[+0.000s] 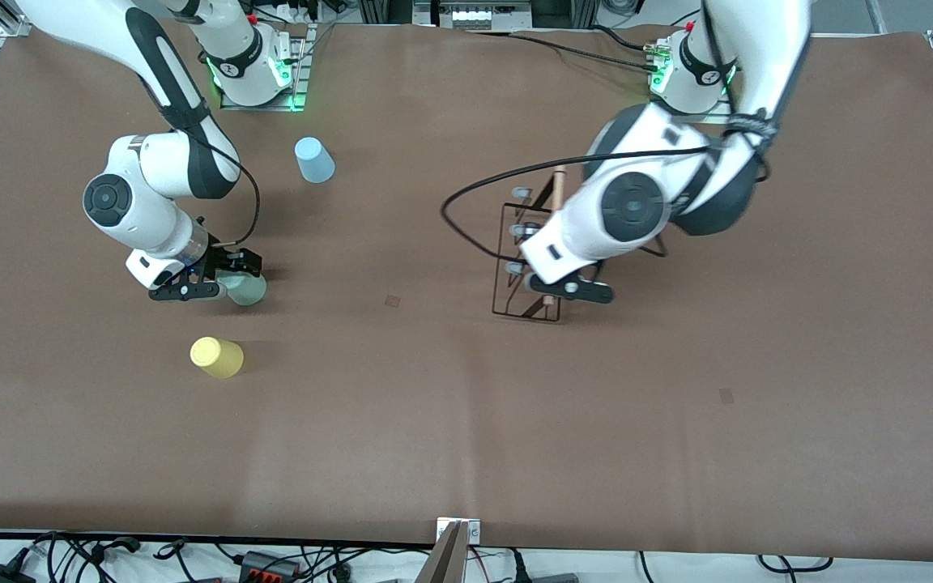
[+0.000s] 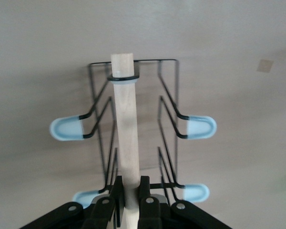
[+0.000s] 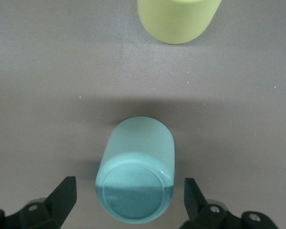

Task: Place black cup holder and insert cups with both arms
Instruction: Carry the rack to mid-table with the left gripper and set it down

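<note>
The black cup holder (image 1: pixel 525 261) is a wire rack with blue-tipped prongs (image 2: pixel 66 129), toward the left arm's end of the table. My left gripper (image 1: pixel 551 293) (image 2: pixel 129 188) is shut on its wooden handle (image 2: pixel 125 119) from above. I cannot tell whether the rack's base touches the table. The mint green cup (image 1: pixel 249 290) (image 3: pixel 138 162) stands upside down between the spread fingers of my open right gripper (image 1: pixel 232 279) (image 3: pixel 129 191), which do not touch it. The yellow cup (image 1: pixel 217 357) (image 3: pixel 178 19) stands nearer the front camera than the mint one. The light blue cup (image 1: pixel 314 159) stands farther back.
A brown mat (image 1: pixel 450 421) covers the table. The left arm's black cable (image 1: pixel 466 190) loops over the mat beside the rack. A small mark (image 1: pixel 392 301) lies between the mint cup and the rack.
</note>
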Motion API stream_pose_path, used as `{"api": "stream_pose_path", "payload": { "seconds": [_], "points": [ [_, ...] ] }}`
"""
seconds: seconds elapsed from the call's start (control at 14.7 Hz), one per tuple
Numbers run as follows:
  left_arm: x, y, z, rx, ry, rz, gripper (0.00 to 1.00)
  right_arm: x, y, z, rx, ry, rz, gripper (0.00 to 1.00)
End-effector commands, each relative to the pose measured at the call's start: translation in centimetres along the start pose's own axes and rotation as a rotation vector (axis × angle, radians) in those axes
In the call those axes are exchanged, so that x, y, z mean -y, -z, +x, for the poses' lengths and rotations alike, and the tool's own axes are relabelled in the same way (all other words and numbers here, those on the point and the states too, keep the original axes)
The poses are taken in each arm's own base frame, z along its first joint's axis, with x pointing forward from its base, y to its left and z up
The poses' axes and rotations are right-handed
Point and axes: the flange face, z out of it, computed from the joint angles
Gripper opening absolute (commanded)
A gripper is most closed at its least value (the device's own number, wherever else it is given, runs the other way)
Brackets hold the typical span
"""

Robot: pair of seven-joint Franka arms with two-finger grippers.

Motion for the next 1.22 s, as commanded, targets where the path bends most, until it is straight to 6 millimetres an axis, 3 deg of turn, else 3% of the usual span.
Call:
{"api": "stream_pose_path", "payload": {
  "seconds": [0.0, 0.34, 0.68, 1.02, 1.09, 1.16],
  "points": [
    [-4.6, -1.0, -0.5, -0.031, 0.085, -0.009, 0.01, 0.0, -0.2, -0.4, -0.004, -0.018, 0.01, 1.0],
    [-7.4, -4.2, -0.5, -0.052, 0.083, -0.02, 0.01, 0.0, -0.3, -0.5, 0.002, -0.016, 0.011, 0.58],
    [-8.4, -5.9, 0.1, -0.079, 0.112, -0.038, 0.01, 0.0, -0.3, -0.5, 0.007, -0.016, 0.011, 0.22],
    [-8.4, -6.4, 0.1, -0.086, 0.099, -0.016, 0.02, 0.2, 1.0, 0.2, -0.022, -0.004, 0.011, 0.18],
    [-8.3, -6.3, 0.2, -0.086, 0.101, -0.016, 0.11, 0.2, 1.5, 0.4, -0.029, -0.002, 0.011, 0.18],
    [-8.3, -6.3, 0.2, -0.086, 0.101, -0.016, 0.49, 0.2, 1.7, 0.5, -0.03, 0.002, 0.01, 0.18]
  ]
}}
